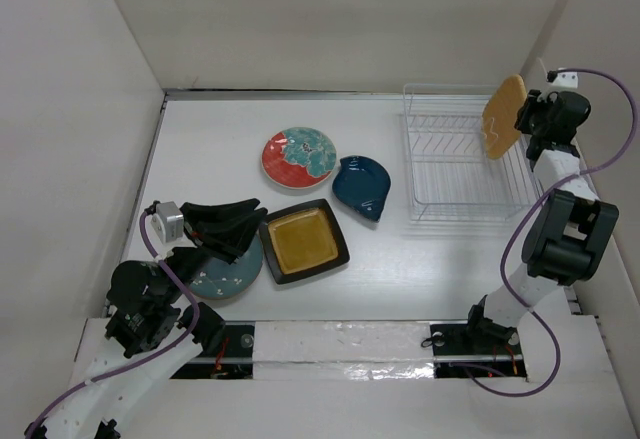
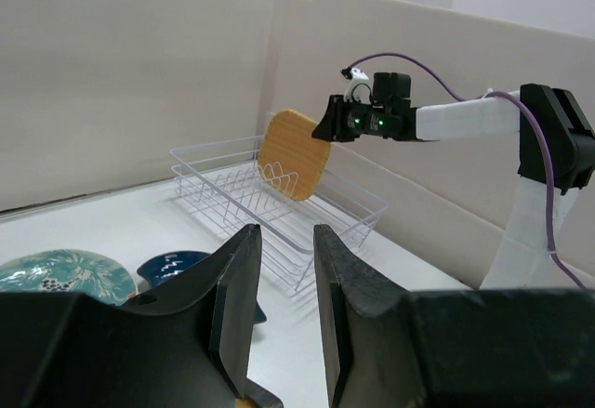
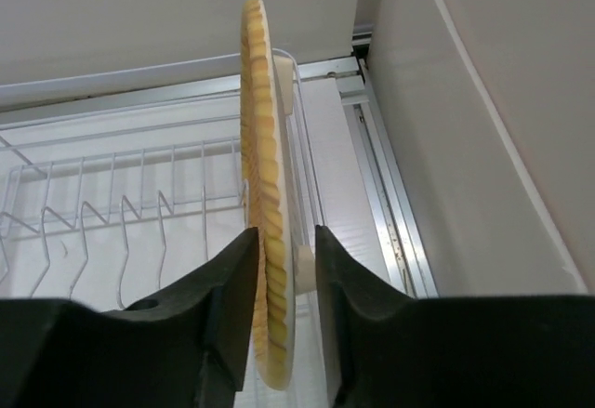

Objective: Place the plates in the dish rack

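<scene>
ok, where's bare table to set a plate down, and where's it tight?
Free: the back strip between wall and red plate; the near patch in front of the dish rack, between black square plate and right arm base. Tight: left-centre, four plates bunched, left gripper over the grey-teal plate; only a narrow gap between blue leaf plate and rack.

No writing, brand, number or label can be read in any view. The red plate [image 1: 300,156] at the middle of the tabletop [image 1: 400,269] bears teal flowers only, and the orange-yellow plate [image 3: 265,241] on the far right shows plain glaze bands along its rim. The dark blue plate [image 1: 362,187] and the grey-teal plate [image 1: 225,277] on the near left carry small pale flecks, probably decoration rather than letters, too small to tell. The only sign of any kind is two green lights on the right arm's wrist [image 2: 367,122].
</scene>
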Robot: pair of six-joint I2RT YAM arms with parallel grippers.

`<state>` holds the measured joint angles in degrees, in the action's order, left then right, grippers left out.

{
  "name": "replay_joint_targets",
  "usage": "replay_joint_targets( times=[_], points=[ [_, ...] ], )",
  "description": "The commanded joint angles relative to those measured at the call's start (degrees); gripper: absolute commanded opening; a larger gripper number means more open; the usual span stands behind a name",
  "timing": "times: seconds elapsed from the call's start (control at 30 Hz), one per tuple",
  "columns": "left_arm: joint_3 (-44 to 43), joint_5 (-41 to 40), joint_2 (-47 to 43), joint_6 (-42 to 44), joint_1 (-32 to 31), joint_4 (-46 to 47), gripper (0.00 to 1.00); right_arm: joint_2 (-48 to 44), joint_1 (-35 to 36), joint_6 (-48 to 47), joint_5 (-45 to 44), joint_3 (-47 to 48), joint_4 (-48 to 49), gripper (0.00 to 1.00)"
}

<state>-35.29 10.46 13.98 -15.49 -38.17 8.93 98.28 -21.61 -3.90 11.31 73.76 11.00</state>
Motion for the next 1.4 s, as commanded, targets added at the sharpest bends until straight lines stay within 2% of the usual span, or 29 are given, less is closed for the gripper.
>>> replay_joint_targets(
  times=[0.0,0.27,0.5,0.53,0.6,0.63,0.67,0.7,0.73,0.93,1.03,1.17,1.33,1.37],
  points=[
    [-1.63,0.44,-0.09,0.28,-0.32,2.23,0.26,-2.74,0.69,0.74,-1.99,-1.77,6.48,0.38],
    [-1.71,0.44,-0.27,0.19,-0.32,2.41,0.26,-6.61,0.69,6.62,-3.57,-0.46,8.50,0.51],
    [-1.71,0.62,-0.09,0.19,-0.32,2.41,0.26,-10.65,8.41,8.65,-8.58,1.30,10.44,0.54],
    [-1.71,0.62,0.26,0.19,-0.32,2.24,0.24,-11.00,11.21,8.73,-9.28,2.61,9.92,0.52],
    [-1.71,0.70,0.44,0.19,-0.32,2.23,0.18,-10.74,14.12,9.08,-8.68,4.19,9.13,0.39],
    [-1.71,0.70,0.44,0.19,-0.32,2.23,0.16,-10.04,15.61,9.44,-6.76,5.33,8.34,0.29],
    [-1.71,0.53,0.44,0.11,-0.32,2.23,0.08,-9.34,17.11,9.87,-5.17,8.13,7.11,0.07],
    [-1.80,0.35,0.44,0.19,-0.32,2.23,0.03,-8.38,20.43,10.23,-3.59,9.81,4.23,0.00],
    [-1.71,0.18,0.61,0.19,-0.32,2.23,0.00,-7.24,22.20,10.14,-1.23,11.65,2.37,0.00],
    [-1.80,0.35,1.75,0.46,-0.32,1.88,0.00,4.54,35.55,8.74,5.38,26.16,-11.69,0.00],
    [-1.71,-0.70,2.37,0.72,-0.32,1.71,0.00,12.44,39.43,8.56,8.54,34.22,-18.72,0.03],
    [-1.89,-0.97,2.90,0.98,-0.32,1.53,0.00,23.86,45.32,9.87,11.44,44.96,-25.41,0.12],
    [-1.71,-2.46,3.77,1.51,-0.32,0.83,0.00,36.61,47.45,11.98,13.55,56.75,-31.04,0.22],
    [-1.80,-2.20,3.95,1.42,-0.32,0.91,0.00,38.98,48.05,12.42,14.35,57.89,-31.04,0.28]
  ],
)
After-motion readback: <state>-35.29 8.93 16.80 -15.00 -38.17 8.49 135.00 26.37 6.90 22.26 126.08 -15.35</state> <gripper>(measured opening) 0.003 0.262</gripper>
